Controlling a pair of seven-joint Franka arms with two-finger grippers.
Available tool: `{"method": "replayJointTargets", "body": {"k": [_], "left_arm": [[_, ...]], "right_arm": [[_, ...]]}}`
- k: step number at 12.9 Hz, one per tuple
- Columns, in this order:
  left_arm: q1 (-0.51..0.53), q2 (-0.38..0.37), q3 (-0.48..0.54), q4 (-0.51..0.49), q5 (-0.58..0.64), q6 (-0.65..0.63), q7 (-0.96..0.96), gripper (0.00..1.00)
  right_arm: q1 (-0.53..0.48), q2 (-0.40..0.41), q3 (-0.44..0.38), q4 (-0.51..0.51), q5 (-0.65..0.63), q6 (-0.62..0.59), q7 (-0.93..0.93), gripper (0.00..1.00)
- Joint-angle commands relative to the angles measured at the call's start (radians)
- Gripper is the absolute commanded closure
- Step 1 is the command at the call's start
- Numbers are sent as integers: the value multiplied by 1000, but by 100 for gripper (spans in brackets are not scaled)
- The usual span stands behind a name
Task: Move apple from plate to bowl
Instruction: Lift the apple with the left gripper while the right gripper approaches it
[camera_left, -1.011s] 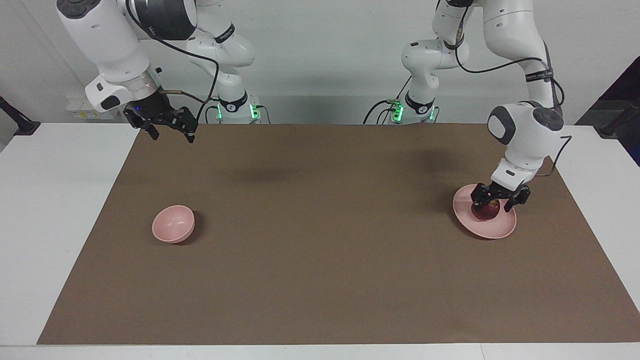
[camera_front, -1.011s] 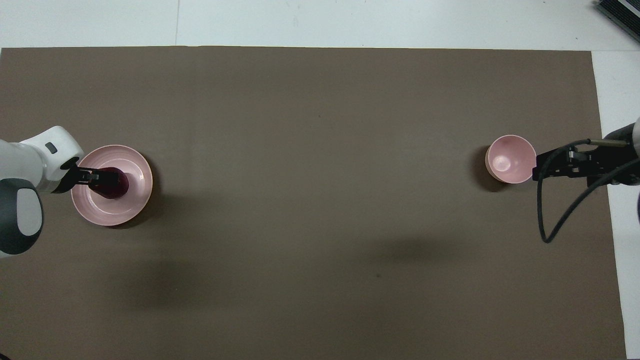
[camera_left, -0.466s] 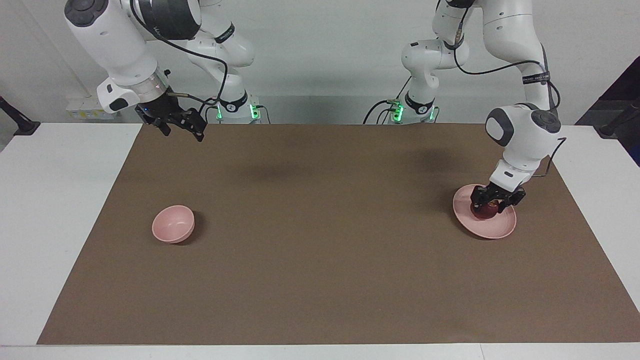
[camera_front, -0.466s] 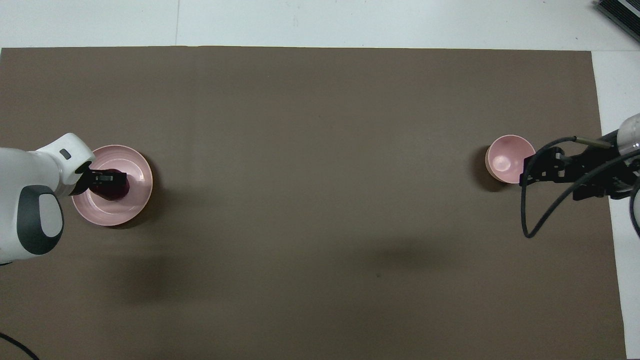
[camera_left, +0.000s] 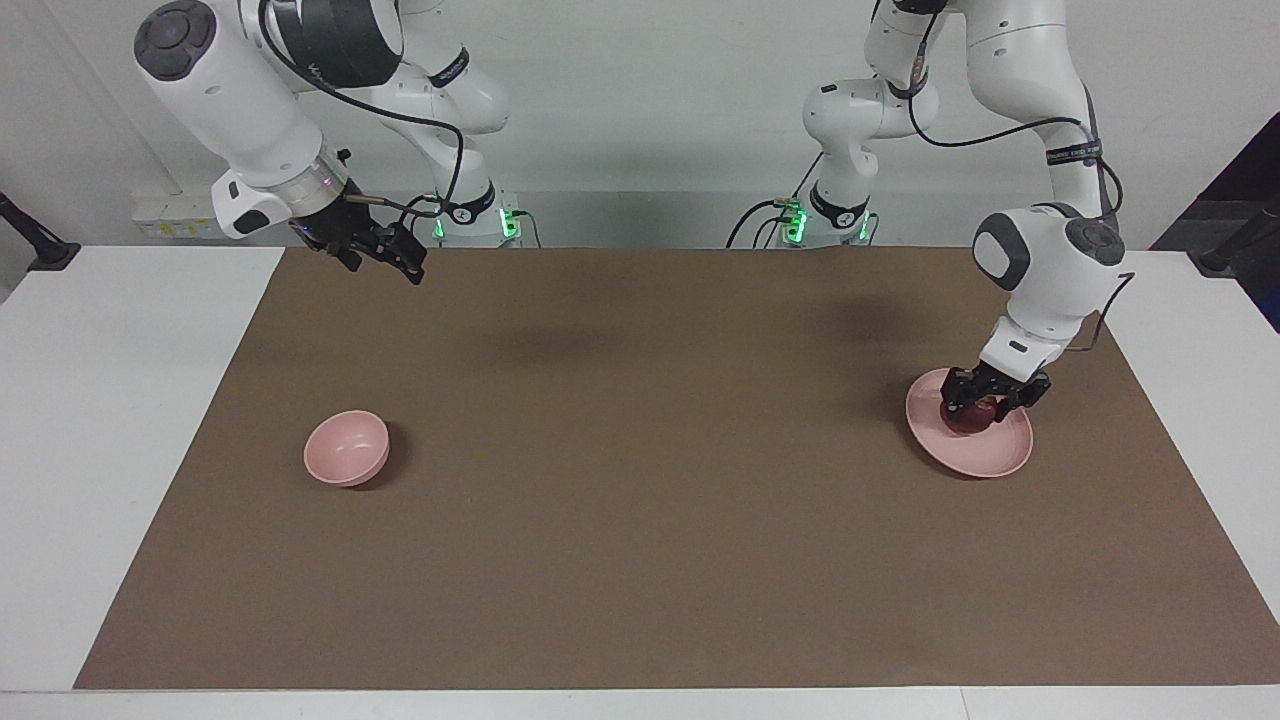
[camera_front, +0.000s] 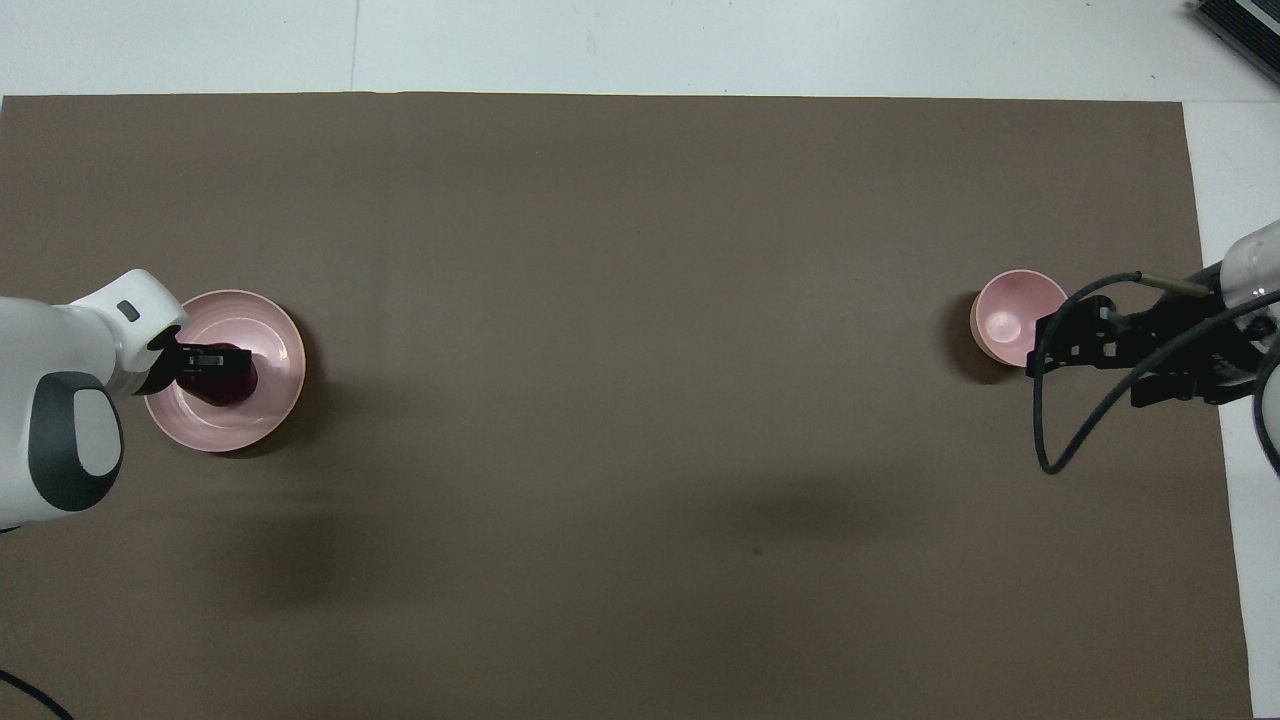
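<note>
a: left gripper (camera_left: 990, 402) has just clamped onto the apple (camera_left: 972, 418), still on the plate (camera_left: 985, 458) at right of frame.
b: so lifting is next; right gripper (camera_left: 383, 258) waits spread, upper left, bowl (camera_left: 346, 448) empty.

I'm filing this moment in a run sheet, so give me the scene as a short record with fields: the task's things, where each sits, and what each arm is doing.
apple: on the plate, not yet lifted
plate: on the brown mat, toward the left arm's end of the table
bowl: empty, on the mat toward the right arm's end
left gripper: down on the plate, fingers shut on the apple
right gripper: open, raised in the air, holding nothing
task status: apple gripped, transfer to bowl not yet done
</note>
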Motion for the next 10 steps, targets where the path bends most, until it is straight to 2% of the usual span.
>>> {"method": "replayJointTargets", "body": {"k": [1,5,10], "left_arm": [[-12,-44,-6,69,-14,-122,-4,100],[-74,-108,-15,112,-49,-183,-101,100],[-211,-125,-18,182,-282,-239,-241,100]], "right_arm": [[6,-2,7,1,47,-31,82,0],[9,-3,7,0,66,-52,113,0],[11,-5,8,-13,101,-49,165,0]]}}
